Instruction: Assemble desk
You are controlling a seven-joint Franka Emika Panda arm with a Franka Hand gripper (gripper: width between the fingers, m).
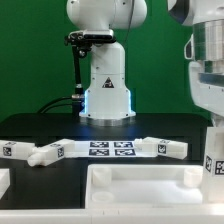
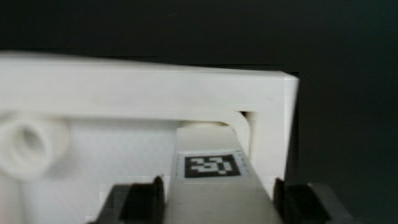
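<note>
The gripper (image 2: 222,203) is clamped on a white leg (image 2: 217,168), a finger against each of 2 sides, aiming it into a corner of the rimmed tabletop (image 2: 151,85). In the exterior view the tabletop (image 1: 150,182) lies at the front. Behind it, a loose leg (image 1: 35,152) and a second loose leg (image 1: 165,147) flank the marker board (image 1: 110,150). The step appears to be fitting this leg, so the next move likely calls for lining it up with the corner mount and turning it in

Plain green backdrop (image 1: 30,50), matte black table (image 1: 30,125), soft even lighting
</note>
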